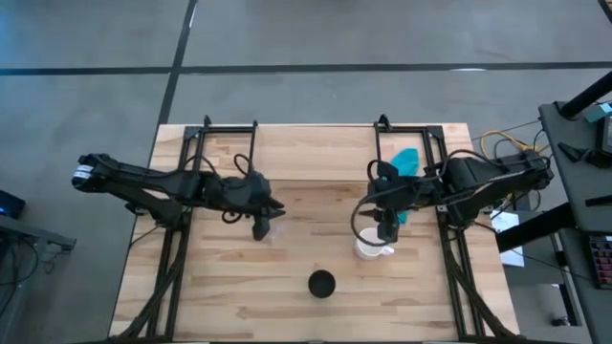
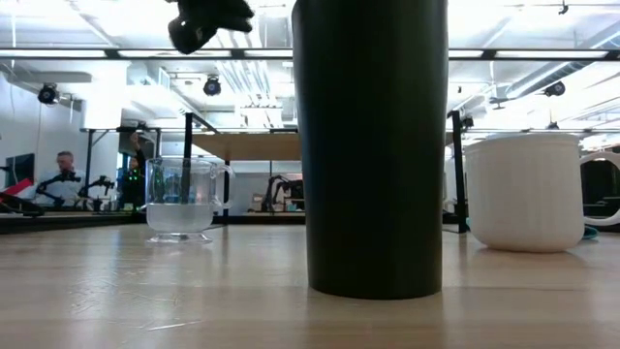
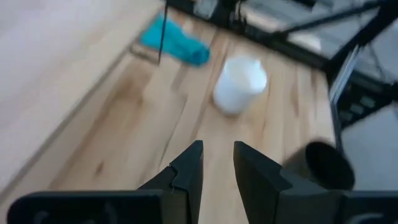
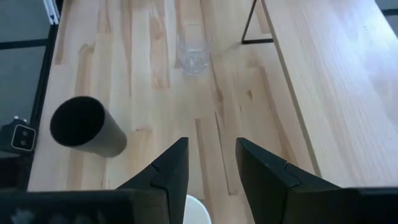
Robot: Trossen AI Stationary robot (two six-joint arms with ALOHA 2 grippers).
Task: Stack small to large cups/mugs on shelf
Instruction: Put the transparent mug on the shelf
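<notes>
The tiny clear glass cup stands on its base on the table. My left gripper hangs open well above it, its dark body at the top of the low view. The white mug stands upright on the table. My right gripper is open above it, and the mug's rim shows between the fingers. The black cup stands upright near the table's near edge. The shelf spans the far side.
A teal cloth lies at the far right, beside the right arm. The shelf's thin black legs stand on the table. Bare tabletop lies near the front left. A person sits far back in the room.
</notes>
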